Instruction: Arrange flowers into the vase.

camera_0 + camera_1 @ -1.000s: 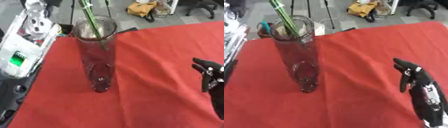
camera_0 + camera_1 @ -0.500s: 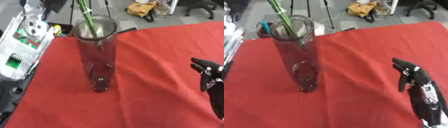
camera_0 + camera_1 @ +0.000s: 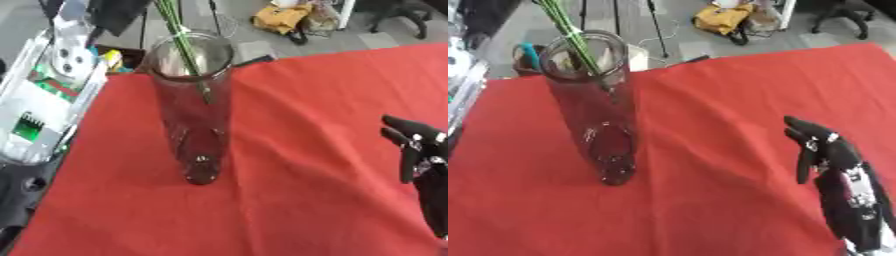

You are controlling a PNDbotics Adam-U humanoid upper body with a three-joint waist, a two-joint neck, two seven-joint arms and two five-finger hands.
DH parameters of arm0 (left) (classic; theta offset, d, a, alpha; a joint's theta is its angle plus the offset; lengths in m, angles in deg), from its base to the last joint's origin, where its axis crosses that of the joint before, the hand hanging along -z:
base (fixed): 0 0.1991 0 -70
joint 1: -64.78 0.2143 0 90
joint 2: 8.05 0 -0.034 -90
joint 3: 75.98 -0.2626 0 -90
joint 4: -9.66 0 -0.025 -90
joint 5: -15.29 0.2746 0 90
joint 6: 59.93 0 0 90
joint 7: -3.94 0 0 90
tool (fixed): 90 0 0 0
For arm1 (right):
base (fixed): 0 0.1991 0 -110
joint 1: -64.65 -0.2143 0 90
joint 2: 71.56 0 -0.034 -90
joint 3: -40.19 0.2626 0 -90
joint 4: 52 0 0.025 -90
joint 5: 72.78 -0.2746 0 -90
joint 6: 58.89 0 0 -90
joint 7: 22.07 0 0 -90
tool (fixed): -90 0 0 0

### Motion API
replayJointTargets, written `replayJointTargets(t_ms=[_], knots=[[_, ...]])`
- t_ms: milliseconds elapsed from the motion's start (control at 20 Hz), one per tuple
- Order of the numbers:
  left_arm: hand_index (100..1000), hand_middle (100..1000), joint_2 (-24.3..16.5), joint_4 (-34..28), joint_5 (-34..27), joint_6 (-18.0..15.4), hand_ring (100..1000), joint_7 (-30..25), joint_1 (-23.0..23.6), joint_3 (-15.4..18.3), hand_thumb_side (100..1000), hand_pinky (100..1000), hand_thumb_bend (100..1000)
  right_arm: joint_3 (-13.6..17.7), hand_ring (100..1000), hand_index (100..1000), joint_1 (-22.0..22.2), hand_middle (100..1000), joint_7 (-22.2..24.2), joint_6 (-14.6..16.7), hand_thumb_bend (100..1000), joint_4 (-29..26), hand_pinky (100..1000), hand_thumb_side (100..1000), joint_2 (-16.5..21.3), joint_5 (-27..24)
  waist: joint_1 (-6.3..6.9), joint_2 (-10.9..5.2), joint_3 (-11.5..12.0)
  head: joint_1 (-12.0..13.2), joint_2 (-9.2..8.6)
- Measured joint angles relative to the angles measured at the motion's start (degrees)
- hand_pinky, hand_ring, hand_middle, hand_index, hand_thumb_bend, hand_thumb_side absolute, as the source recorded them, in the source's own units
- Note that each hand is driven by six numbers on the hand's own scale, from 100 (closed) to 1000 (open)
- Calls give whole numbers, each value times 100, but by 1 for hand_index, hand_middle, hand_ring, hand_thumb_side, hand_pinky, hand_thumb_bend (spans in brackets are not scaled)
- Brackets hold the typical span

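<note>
Your right robot hand [image 3: 826, 150] hovers over the red-clothed bench [image 3: 710, 100], fingers relaxed, holding nothing. Glass vase [image 3: 194, 115] stands upright at bench left w/ green stems [image 3: 179, 35] inside, well apart from it.

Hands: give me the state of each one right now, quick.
Left hand: partly in view, holding the green stems.
Right hand: open, fingers relaxed, holding nothing, over the red cloth, apart from the vase with its green stems.

Green stems [image 3: 184, 45] hang in the glass vase [image 3: 194, 115], held from above
</note>
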Motion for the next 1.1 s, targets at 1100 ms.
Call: replayJointTargets(t_ms=[1100], knots=[[686, 617, -136, 148, 975, 140, 470, -1345, 49, -138, 857, 539, 100, 0, 923, 816, 9, 247, -6, -33, 100, 0, 926, 1000, -16, 47, -14, -6, 94, -45, 0]])
